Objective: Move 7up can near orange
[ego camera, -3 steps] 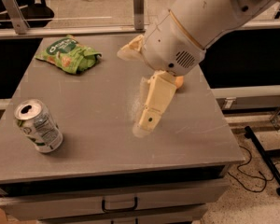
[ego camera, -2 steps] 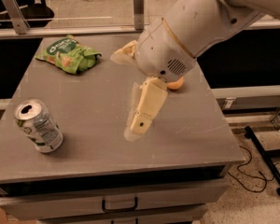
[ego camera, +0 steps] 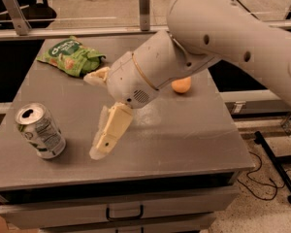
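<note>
The 7up can [ego camera: 40,131], silver with a green and white label and an opened top, stands near the front left edge of the grey table [ego camera: 184,135]. The orange [ego camera: 181,85] lies at the right middle of the table. My gripper [ego camera: 93,115] hangs over the table's middle, to the right of the can and apart from it. It is open and empty, with one cream finger [ego camera: 111,132] pointing down toward the table and the other [ego camera: 96,75] higher up.
A flat green snack bag [ego camera: 70,56] lies at the back left of the table. A rail with metal posts [ego camera: 144,4] runs behind the table. A drawer with a handle [ego camera: 123,211] sits below the table's front edge. Cables lie on the floor at right.
My arm and gripper have moved left and toward the table's front, closer to the can. The can, orange and bag have not moved.
</note>
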Controlling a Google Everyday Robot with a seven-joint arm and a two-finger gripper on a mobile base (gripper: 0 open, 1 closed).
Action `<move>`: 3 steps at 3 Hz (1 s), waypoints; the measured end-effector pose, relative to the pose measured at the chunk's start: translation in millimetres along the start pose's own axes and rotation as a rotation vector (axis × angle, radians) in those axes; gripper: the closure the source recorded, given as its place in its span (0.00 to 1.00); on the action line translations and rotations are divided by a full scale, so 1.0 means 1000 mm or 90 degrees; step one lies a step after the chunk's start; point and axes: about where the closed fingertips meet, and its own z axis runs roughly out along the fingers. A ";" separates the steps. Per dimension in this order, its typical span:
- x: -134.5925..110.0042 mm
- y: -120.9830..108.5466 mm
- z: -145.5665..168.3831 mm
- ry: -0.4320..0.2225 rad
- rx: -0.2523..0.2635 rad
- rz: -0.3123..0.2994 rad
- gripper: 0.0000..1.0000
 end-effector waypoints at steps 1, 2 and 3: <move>-0.008 -0.010 0.044 -0.061 -0.010 -0.001 0.00; -0.023 -0.019 0.074 -0.114 -0.014 -0.003 0.00; -0.034 -0.022 0.101 -0.157 -0.022 0.008 0.18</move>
